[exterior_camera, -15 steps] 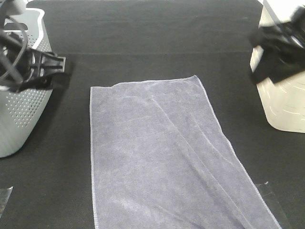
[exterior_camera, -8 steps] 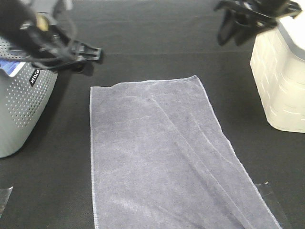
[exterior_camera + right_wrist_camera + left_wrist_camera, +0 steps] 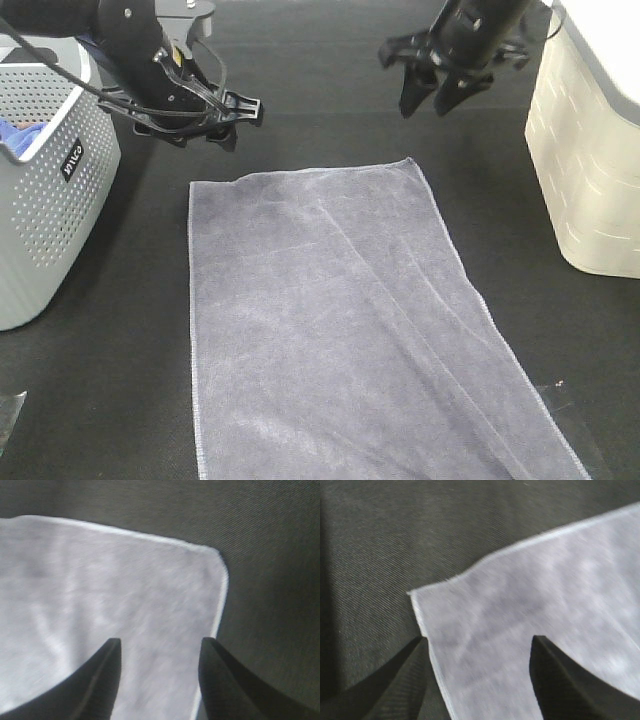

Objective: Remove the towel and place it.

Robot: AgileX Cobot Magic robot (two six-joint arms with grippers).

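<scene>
The greyish-lavender towel (image 3: 340, 320) lies spread flat on the black table, its long side running toward the front edge. My left gripper (image 3: 228, 118) is open and empty, above the table just behind the towel's far left corner (image 3: 415, 594). My right gripper (image 3: 432, 98) is open and empty, above the table just behind the towel's far right corner (image 3: 220, 560). Both wrist views show dark fingers (image 3: 395, 685) (image 3: 100, 680) apart over the towel's (image 3: 545, 610) (image 3: 100, 595) corners, not touching it.
A grey perforated basket (image 3: 45, 200) stands at the left with a small blue cloth (image 3: 22, 132) inside. A cream bin (image 3: 590, 150) stands at the right. Clear tape patches lie at the front corners of the table (image 3: 300, 60).
Both arms have left the containers at the sides and swung inward and down to the towel's far corners. The towel has not moved.
</scene>
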